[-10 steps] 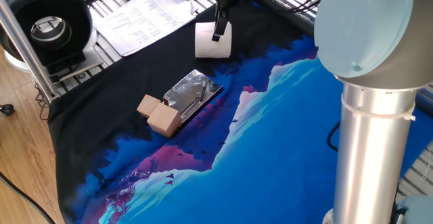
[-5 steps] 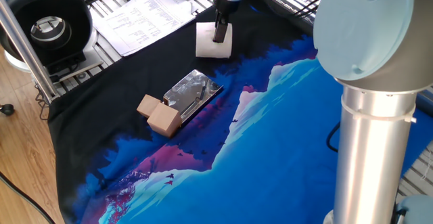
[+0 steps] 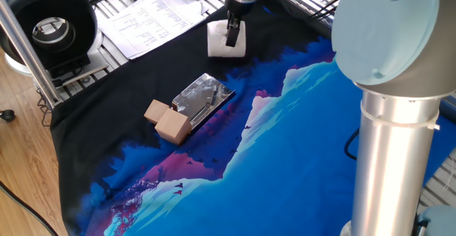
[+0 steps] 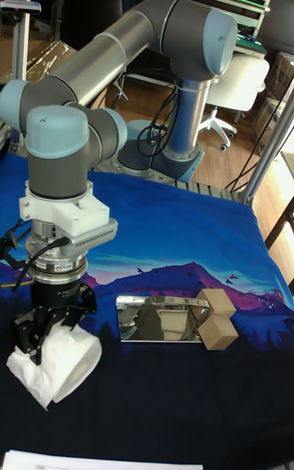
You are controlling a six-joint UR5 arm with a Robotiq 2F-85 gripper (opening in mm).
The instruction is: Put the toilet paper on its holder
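fixed view shows the gripper (image 3: 233, 38) pinching the toilet paper (image 3: 226, 40) at the cloth's far edge, with the holder (image 3: 201, 98) lying well apart, nearer the camera, its long axis running diagonally toward the wooden cubes (image 3: 167, 120).

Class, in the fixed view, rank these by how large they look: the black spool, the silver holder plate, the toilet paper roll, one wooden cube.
1. Black spool, nearer the camera's left edge, partly cropped.
2. Silver holder plate.
3. Toilet paper roll, partly behind the tool.
4. Wooden cube; close to the roll, so this last pair is unsure.
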